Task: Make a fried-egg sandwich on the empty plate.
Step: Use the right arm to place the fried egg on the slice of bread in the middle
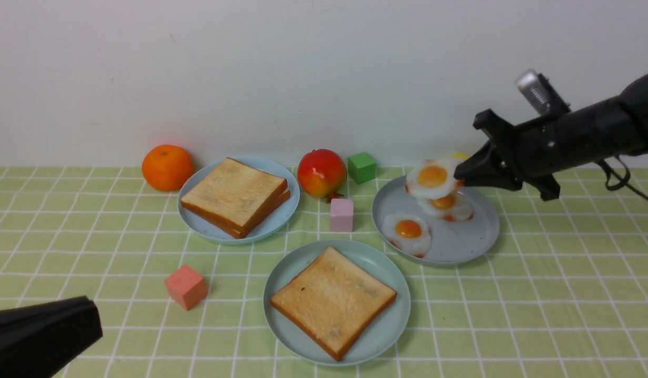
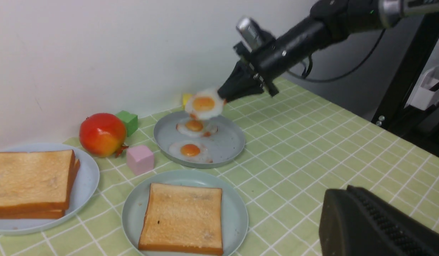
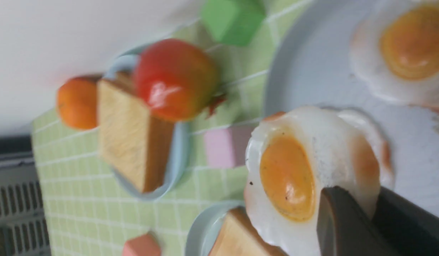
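Left gripper [image 1: 87, 320]: nearest, low at the front left, jaws together.
Plates: three, namely a mint plate [image 1: 290, 265], a blue plate [image 1: 279, 220] and a grey plate [image 1: 460, 241].
Mint plate: front centre, round, pale, low-rimmed; one toast [image 1: 332, 300] lies flat on it, square, golden, brown-crusted.
Toasts: three; the other two form a stack [image 1: 234, 194] on the blue plate, back left.
Eggs: three, white with orange yolks; near egg [image 1: 408, 231] and far egg [image 1: 450, 206] lie on the grey plate, raised egg [image 1: 431, 177] hangs above its far side.
Right gripper [image 1: 463, 173]: jaws clamped on the raised egg's rim.
Cubes: four, namely green cube [image 1: 362, 167], pink cube [image 1: 341, 214], red cube [image 1: 186, 286], and yellow cube [image 1: 460, 155], mostly hidden.
Fruit: two, an orange [image 1: 167, 167] and a red fruit [image 1: 321, 172].
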### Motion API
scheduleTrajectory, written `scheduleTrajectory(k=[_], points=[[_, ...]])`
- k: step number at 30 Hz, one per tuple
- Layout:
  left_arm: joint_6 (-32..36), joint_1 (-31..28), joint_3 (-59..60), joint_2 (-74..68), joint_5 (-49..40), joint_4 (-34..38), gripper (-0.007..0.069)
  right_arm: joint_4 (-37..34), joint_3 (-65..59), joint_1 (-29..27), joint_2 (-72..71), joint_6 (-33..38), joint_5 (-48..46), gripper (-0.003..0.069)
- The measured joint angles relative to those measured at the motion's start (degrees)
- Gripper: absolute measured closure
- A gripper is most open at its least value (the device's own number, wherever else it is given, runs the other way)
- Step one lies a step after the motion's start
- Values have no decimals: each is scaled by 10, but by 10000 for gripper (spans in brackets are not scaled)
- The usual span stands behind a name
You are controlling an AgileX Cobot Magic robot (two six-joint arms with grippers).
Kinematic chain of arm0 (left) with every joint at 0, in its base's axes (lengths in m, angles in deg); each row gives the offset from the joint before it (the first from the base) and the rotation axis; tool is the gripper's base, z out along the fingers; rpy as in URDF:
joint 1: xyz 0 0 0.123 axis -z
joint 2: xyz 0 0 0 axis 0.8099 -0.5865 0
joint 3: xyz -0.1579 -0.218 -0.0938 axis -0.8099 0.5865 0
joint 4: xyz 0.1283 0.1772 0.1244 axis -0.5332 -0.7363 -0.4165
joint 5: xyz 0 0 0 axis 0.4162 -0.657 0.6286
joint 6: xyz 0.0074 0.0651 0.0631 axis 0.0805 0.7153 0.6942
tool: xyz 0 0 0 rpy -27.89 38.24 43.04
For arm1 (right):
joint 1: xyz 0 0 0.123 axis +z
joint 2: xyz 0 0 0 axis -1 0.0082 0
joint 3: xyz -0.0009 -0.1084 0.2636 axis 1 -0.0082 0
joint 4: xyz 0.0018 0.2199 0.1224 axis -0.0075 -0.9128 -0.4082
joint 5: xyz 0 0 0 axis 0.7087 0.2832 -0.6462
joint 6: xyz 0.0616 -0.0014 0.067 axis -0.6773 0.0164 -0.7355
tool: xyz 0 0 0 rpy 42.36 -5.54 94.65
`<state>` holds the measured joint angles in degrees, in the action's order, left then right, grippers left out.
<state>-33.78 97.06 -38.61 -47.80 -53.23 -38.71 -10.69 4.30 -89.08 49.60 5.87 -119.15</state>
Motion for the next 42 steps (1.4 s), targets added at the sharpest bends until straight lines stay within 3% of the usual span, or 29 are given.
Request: scheduleTrajectory(k=[3, 8, 16, 25, 31, 34, 35, 36, 39, 42], points=[[0, 0, 0, 0, -16, -4, 620, 9, -40, 15, -65, 8, -13, 559], [0, 0, 0, 0, -36, -6, 617, -3, -190, 108, -164, 41, 13, 561], [0, 0, 0, 0, -35, -8, 612, -78, -249, 225, -127, 92, 114, 561], [0, 0, 0, 0, -36, -8, 606, -217, -234, 235, -29, 194, 168, 561], [0, 0, 0, 0, -37, -8, 606, -244, -231, 235, -3, 208, 191, 558], [0, 0, 0, 0, -37, -8, 605, -245, -231, 235, 0, 208, 191, 528], [0, 0, 0, 0, -38, -8, 605, -245, -231, 235, 1, 208, 189, 473], [0, 0, 0, 0, -38, -8, 605, -245, -231, 235, 1, 208, 189, 466], [0, 0, 0, 0, -39, -8, 605, -241, -231, 225, -3, 208, 173, 304], [0, 0, 0, 0, -47, -8, 603, -212, -231, 207, -23, 208, 157, 215]])
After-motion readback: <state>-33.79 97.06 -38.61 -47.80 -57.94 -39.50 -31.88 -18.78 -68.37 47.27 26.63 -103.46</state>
